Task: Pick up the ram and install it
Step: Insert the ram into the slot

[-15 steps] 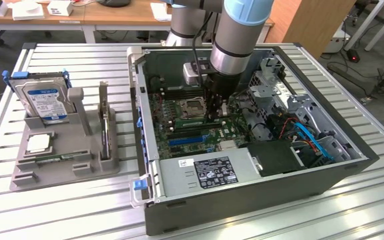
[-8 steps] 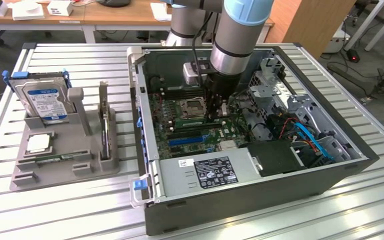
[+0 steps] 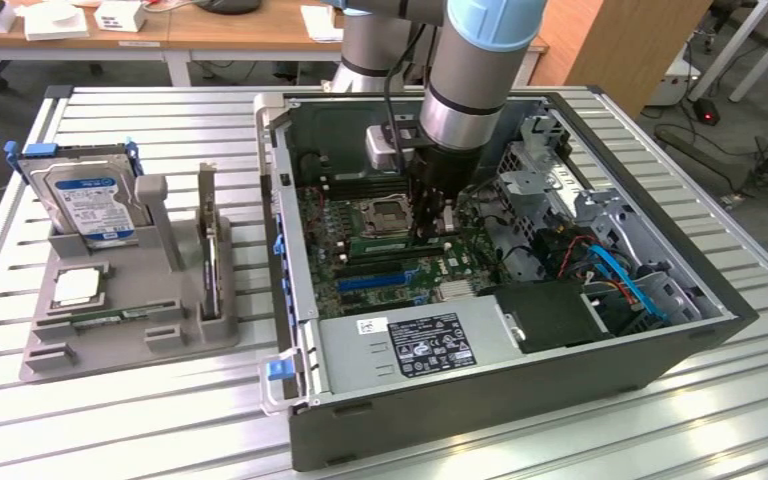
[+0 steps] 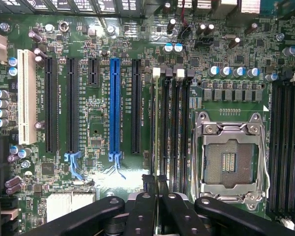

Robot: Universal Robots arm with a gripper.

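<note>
Wrist view: gripper (image 4: 155, 189) pinched shut, hold uncertain; ram (image 4: 155, 128) seemingly edge-up right under it, long axis running away along the slots (image 4: 177, 128) beside the socket (image 4: 229, 157).

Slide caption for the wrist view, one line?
Shut pincer low over the memory slots, beside the empty CPU socket.
</note>
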